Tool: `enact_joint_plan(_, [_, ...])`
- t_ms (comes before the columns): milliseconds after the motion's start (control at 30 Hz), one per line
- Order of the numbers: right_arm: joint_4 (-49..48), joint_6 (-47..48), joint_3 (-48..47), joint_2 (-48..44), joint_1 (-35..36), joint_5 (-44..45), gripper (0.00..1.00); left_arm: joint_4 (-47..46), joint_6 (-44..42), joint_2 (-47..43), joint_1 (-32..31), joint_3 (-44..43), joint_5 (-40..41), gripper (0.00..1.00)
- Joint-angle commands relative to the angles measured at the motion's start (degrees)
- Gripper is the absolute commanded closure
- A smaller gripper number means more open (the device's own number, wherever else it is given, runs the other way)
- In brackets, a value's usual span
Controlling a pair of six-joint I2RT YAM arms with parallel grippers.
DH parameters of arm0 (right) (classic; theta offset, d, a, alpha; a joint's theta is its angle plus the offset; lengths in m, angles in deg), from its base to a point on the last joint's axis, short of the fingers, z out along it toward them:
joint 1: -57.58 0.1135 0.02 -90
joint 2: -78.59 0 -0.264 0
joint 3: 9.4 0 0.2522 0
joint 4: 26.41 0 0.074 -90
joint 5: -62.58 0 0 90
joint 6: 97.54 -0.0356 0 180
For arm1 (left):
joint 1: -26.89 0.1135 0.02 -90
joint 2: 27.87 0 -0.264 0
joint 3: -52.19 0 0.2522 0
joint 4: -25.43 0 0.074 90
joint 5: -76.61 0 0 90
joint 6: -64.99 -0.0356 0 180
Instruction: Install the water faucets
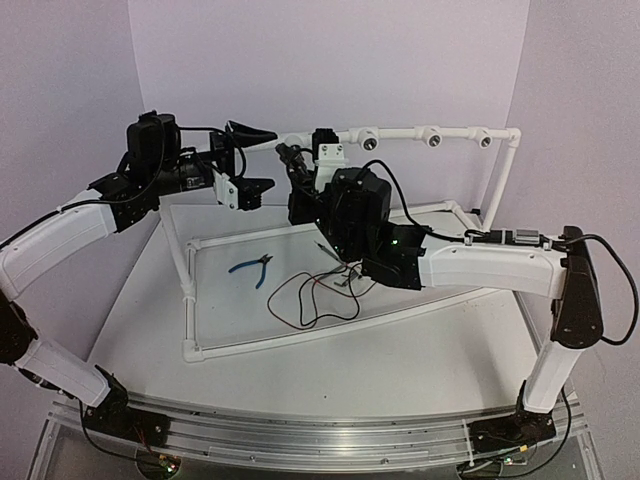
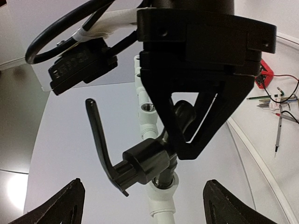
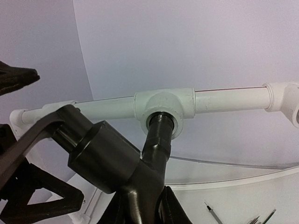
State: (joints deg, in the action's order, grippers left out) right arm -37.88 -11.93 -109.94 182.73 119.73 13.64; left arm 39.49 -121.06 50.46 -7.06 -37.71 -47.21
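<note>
The dark faucet (image 1: 293, 158) has its threaded end in the leftmost white tee socket (image 3: 163, 111) of the back pipe rail. My right gripper (image 3: 145, 207) is shut on the faucet's spout from below. In the left wrist view the faucet's body (image 2: 149, 161) and lever handle (image 2: 99, 135) stand above the socket (image 2: 163, 189). My left gripper (image 2: 149, 205) is wide open and empty, its fingers on either side of the faucet and apart from it. In the top view the left gripper (image 1: 262, 158) sits just left of the faucet and the right gripper (image 1: 302, 198) below it.
Three more white sockets (image 1: 432, 140) with dark holes line the back rail to the right. Blue-handled pliers (image 1: 252, 267) and loose red and black wires (image 1: 320, 290) lie on the table inside the white pipe frame (image 1: 188, 290). Small probes (image 3: 212, 212) lie nearby.
</note>
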Motion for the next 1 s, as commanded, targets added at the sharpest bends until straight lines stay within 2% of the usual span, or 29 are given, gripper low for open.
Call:
enact_joint_plan(0, [-9.05,-13.94,-4.35,-1.45,-1.65,8.97,1.0,-4.81,1.92,-1.27,-0.01,-0.16,0.0,0.1])
enact_joint_plan(167, [-9.13,-25.31,-3.72,-2.2,-2.25,9.27,1.0,-4.26,0.54,-1.12,-0.24,0.79,-1.42,0.09])
enact_joint_plan(400, [-9.43,-34.41,-2.68,-3.35,-2.42,8.52,1.0,-6.08,-0.64,-0.03,-0.73,2.73,-1.77,0.08])
enact_joint_plan(767, [-10.46,-41.67,-0.98,-4.03,-2.6,7.69,1.0,-10.66,-0.92,1.73,-1.21,1.6,-3.12,0.05])
enact_joint_plan(867, [-10.53,-40.5,-0.45,-4.32,-2.62,7.96,1.0,-6.35,4.73,2.91,-1.19,-3.33,-4.03,0.09])
enact_joint_plan(967, [-10.7,-37.63,-0.25,-4.47,-2.6,8.07,1.0,1.09,18.55,4.85,-0.51,-11.41,-6.29,0.18])
